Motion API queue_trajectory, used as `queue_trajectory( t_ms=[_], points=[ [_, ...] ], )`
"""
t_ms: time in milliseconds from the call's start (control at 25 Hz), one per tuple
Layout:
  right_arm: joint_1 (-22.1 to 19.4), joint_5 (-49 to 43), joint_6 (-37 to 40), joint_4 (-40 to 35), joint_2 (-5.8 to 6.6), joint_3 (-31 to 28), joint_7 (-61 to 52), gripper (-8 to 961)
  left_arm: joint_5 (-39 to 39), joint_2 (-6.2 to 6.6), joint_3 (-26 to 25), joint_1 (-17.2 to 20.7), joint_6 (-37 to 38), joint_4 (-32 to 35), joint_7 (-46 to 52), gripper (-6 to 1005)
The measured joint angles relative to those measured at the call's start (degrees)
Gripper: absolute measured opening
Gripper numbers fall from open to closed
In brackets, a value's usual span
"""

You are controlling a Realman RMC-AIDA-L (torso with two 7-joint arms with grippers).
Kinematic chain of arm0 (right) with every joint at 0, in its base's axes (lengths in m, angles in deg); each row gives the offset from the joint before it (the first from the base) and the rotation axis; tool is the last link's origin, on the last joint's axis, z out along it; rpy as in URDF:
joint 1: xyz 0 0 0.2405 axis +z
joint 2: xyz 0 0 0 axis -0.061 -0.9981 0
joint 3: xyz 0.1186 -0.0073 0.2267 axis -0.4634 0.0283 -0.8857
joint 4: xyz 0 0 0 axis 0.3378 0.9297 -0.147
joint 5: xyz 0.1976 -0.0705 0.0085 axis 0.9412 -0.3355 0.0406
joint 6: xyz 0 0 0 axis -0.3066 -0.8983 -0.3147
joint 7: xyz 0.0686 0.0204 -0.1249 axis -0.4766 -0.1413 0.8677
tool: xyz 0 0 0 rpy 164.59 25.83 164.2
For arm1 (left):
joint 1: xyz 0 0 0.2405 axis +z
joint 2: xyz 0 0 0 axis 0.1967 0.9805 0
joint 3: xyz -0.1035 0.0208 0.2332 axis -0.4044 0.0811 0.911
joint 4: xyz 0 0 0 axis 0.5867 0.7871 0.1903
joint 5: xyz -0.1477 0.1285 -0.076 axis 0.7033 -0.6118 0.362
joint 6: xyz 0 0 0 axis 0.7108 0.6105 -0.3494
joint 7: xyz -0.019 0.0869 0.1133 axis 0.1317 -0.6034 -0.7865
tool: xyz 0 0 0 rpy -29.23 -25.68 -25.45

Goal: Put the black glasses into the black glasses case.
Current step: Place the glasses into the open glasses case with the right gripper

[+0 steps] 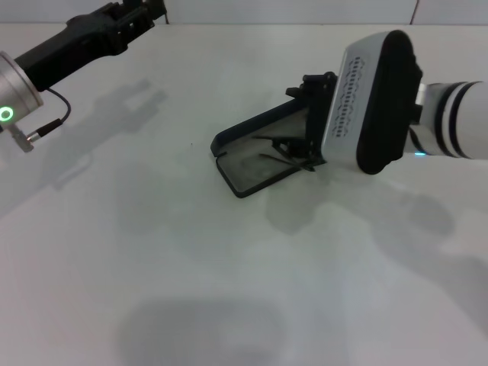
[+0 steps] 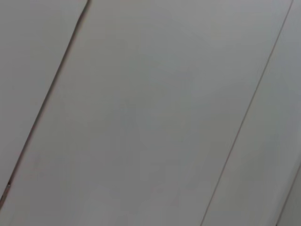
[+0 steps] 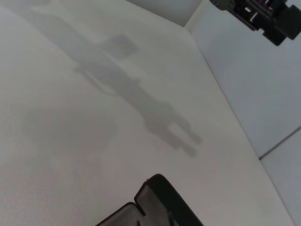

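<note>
Count of items present:

One black glasses case, lid open, lying on one white table. A corner of the same case shows in the right wrist view.

One pair of black glasses, held in the right gripper above the case.

Two robot arms. One right gripper, directly over the case; its fingers are largely hidden behind the wrist housing. One left gripper, well apart from the case, up at the far edge of the table; the same unit appears in the right wrist view.
</note>
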Motion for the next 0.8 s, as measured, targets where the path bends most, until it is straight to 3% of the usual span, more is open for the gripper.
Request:
queue_trajectory(
  t_ms=[280, 800],
  points=[
    [-0.9, -0.3, -10.0, 0.9, -0.10, 5.4, 4.9, 662, -0.1, -0.01, 0.0, 0.0, 0.0, 0.0, 0.0, 533],
    [0.6, -3.7, -14.8, 5.0, -0.14, 9.2, 8.7, 661, -0.2, -0.03, 0.1, 0.0, 0.0, 0.0, -0.1, 533]
  ],
)
